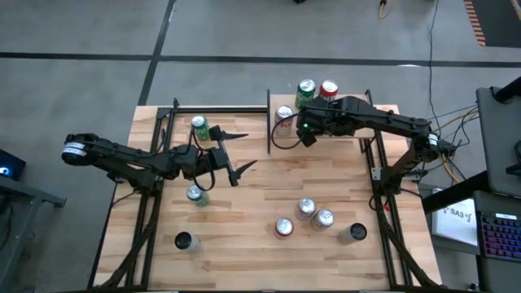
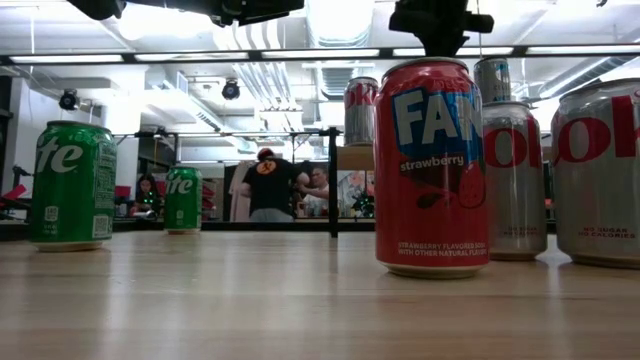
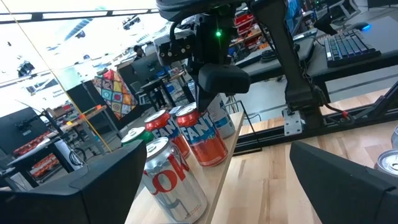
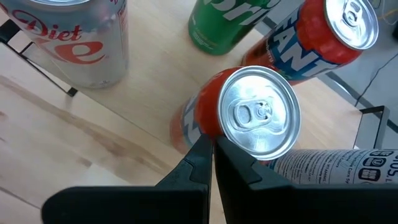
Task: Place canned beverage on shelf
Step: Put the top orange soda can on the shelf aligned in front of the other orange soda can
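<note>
Right tool (image 4: 210, 146), its two dark fingers pressed together with nothing between them, hangs over the small light-wood shelf with thin black posts (image 4: 149, 87) at the far edge of the striped butcher-block worktop (image 1: 326, 179). Its tips sit just beside the rim of an orange soda can with a silver pull-tab lid (image 4: 258, 118). That can stands upright on the shelf board, free of the fingers, and by the look of it is already delivered. Close around it stand a silver Diet Coke can (image 4: 81, 37), a green soda can (image 4: 227, 25) and a red strawberry Fanta can (image 4: 323, 37), packed near one another, likely to leave board space for more.

Left tool (image 1: 238, 152) waits over the worktop's left half, fingers spread wide and empty, clear of the right arm. More cans stand on the worktop, among them a green can near the left tool (image 1: 196, 195) and a cluster of silver-topped cans (image 1: 306, 207) toward the near edge.

Closed fingers make a slim profile, which would suit lifting out between tight neighbours without knocking one over. The crowded shelf looks like the chief risk for any next placement.
</note>
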`<action>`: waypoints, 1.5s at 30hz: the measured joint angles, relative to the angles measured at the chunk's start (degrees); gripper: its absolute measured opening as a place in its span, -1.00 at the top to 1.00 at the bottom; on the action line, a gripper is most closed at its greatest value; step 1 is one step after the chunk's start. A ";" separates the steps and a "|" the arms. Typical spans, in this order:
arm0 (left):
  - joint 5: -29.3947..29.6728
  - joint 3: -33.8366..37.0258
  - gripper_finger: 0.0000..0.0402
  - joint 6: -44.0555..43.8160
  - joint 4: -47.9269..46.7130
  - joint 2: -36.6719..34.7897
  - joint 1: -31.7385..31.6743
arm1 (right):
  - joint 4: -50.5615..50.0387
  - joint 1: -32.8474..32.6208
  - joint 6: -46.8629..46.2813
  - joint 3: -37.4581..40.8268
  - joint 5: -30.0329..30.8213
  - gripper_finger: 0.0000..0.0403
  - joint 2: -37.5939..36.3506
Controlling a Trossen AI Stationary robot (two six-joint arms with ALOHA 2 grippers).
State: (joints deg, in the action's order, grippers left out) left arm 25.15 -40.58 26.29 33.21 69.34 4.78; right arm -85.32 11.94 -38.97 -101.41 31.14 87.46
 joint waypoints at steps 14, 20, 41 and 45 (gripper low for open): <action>0.00 0.00 -0.90 0.20 -0.02 0.00 -0.02 | -0.49 1.75 -0.68 0.00 -0.07 0.96 -0.35; 0.00 0.00 -0.90 0.21 -0.02 0.00 -0.01 | -1.63 4.06 -1.69 -0.01 -0.17 0.96 -0.35; 3.93 0.71 -0.67 1.50 -10.11 -5.11 0.04 | 3.45 2.29 3.95 -0.52 -5.62 0.96 -0.83; 4.30 0.76 -0.38 3.51 -14.41 -7.10 -0.26 | 6.99 2.32 8.90 -0.52 -5.44 0.96 -0.83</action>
State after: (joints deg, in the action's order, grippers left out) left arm 29.45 -39.82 29.80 18.81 62.24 4.52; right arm -78.33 14.26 -30.06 -101.93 25.69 86.63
